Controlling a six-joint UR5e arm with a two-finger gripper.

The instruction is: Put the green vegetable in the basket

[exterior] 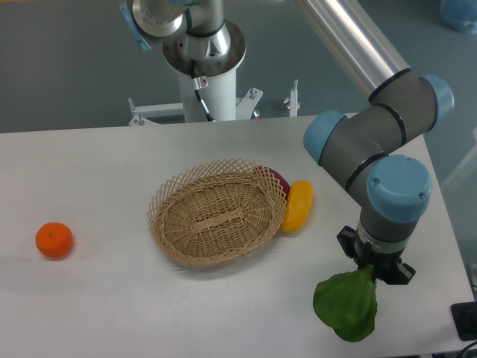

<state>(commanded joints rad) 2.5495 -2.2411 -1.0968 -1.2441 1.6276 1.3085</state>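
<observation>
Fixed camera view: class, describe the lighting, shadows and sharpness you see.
Fixed camera: even, soft light; the basket and the orange cast only faint shadows on the white table; a bright glare streak runs along the silver arm tube; the green vegetable looks sharp; the background floor is slightly soft.

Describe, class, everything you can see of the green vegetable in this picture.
The green vegetable is a leafy piece with broad, dark green, slightly glossy leaves that fan out downward. It sits near the table's front right corner, directly under the gripper, which meets its upper end and hides any stem. Whether it hangs or rests on the table cannot be told. It lies well apart from the basket.
</observation>
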